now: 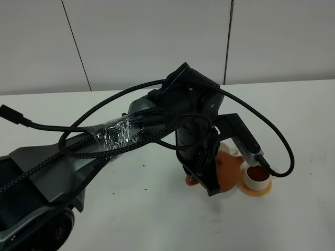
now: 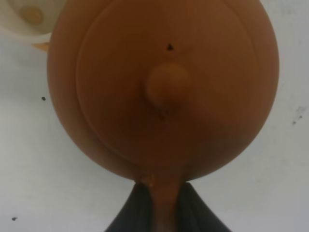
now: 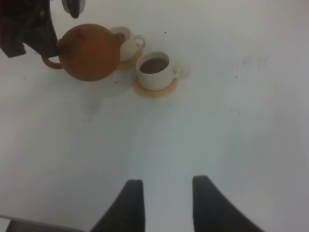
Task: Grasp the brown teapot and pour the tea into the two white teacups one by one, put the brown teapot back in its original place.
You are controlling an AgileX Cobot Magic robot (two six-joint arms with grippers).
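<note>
Brown teapot (image 3: pixel 89 53) in clenched left pincer (image 2: pixel 166 203) — hides 1 teacup (image 3: pixel 128 47) partly; right pincer (image 3: pixel 167 182) released.

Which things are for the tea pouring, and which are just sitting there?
For the job: brown teapot, filled teacup, second teacup, left gripper holding the pot.
Just there: orange coasters, idle right gripper, white table.

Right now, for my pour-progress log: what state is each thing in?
brown teapot: lid on, held by its handle.
left gripper: fingers shut on the teapot's handle.
right gripper: fingers open, empty.
filled teacup: upright, holding dark tea.
second teacup: mostly hidden by the teapot; the visible inside looks pale, no dark tea seen.
</note>
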